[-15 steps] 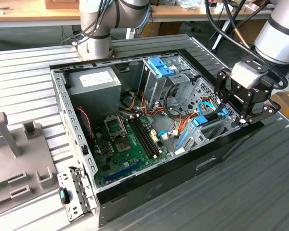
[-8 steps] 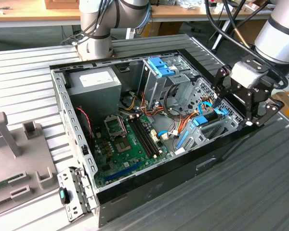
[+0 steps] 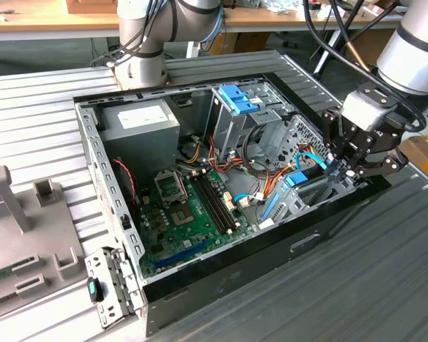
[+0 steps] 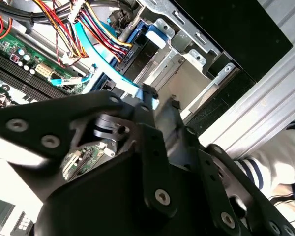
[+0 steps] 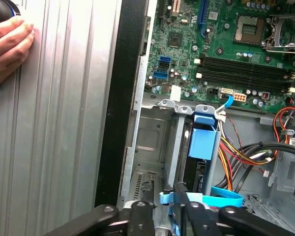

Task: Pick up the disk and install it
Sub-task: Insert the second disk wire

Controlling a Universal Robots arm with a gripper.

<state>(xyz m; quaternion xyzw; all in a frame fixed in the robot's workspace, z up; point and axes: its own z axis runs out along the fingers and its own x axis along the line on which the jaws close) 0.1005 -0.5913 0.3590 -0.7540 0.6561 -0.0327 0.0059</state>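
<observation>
The disk (image 5: 202,142) stands on edge in the metal drive bay at the case's front corner, its blue carrier rail facing up and its dark body below. In the exterior view the disk (image 3: 297,179) sits low in the bay on that view's right. My gripper (image 5: 164,209) hangs right over the disk's end, its black fingers (image 5: 189,211) drawn close on a blue part of the carrier. In the second wrist view the gripper (image 4: 160,105) is just above the bay, the disk (image 4: 132,54) behind it. The gripper (image 3: 340,167) reaches down inside the case wall.
The open case holds a green motherboard (image 3: 192,206), a grey power-supply box (image 3: 139,117), an upper cage with a blue bracket (image 3: 237,98) and loose coloured cables (image 5: 246,152) beside the bay. A person's hand (image 5: 7,49) rests on the ribbed table (image 5: 59,147) near the case.
</observation>
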